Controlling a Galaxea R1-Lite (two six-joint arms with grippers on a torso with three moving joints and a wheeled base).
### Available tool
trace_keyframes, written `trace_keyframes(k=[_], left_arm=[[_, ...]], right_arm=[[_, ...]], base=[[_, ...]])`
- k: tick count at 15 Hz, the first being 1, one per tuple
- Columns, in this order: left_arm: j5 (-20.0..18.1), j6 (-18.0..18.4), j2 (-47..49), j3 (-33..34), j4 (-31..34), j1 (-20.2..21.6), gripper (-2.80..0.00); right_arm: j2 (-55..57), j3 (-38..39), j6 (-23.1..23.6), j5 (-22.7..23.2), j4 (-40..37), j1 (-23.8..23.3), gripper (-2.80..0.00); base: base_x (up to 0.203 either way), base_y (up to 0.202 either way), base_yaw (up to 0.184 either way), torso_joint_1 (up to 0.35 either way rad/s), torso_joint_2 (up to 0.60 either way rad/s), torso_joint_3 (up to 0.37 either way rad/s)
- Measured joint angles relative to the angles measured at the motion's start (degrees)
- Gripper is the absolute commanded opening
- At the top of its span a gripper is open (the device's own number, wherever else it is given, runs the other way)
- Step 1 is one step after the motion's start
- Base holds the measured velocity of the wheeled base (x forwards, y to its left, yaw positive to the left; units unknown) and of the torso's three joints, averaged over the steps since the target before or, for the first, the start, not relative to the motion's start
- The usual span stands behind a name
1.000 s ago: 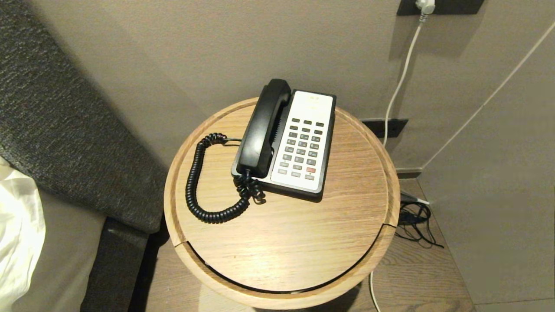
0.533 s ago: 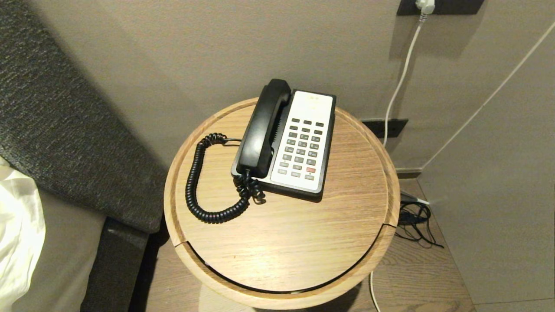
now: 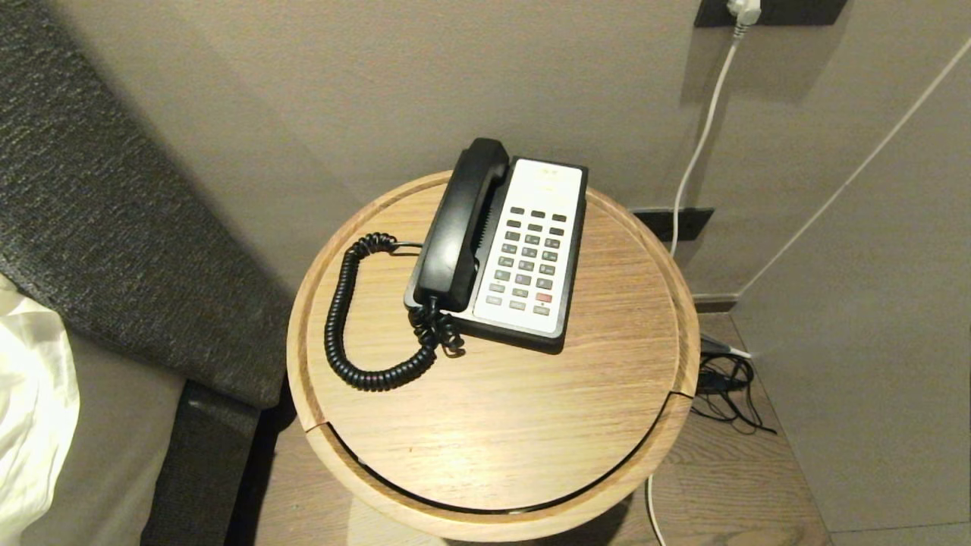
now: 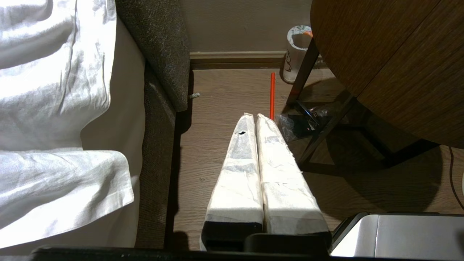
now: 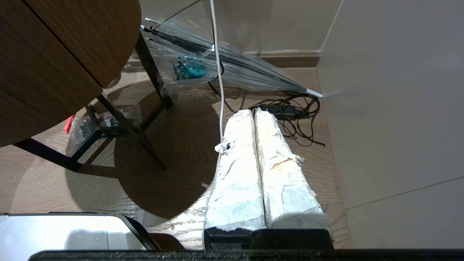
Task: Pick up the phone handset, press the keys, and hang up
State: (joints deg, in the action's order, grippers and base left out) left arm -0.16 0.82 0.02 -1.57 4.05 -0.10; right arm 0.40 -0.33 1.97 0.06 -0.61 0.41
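Both arms hang low beside the table, out of the head view. The left gripper points at the floor between bed and table legs, its wrapped fingers pressed together and empty. The right gripper does likewise over floor cables. Up on the round tabletop, the phone handset lies cradled on the left of the phone base, the keys just beside it, coiled cord looping left.
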Motion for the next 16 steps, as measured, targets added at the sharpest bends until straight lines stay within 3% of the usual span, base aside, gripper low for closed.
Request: trace_keyframes(k=[16], left_arm=[[0.0, -0.6, 0.0, 0.0, -0.1, 0.0, -2.80]], right_arm=[[0.0, 0.0, -0.1, -0.1, 0.0, 0.0, -2.80]], base=[[0.000, 0.000, 0.000, 0.001, 0.00, 0.023]])
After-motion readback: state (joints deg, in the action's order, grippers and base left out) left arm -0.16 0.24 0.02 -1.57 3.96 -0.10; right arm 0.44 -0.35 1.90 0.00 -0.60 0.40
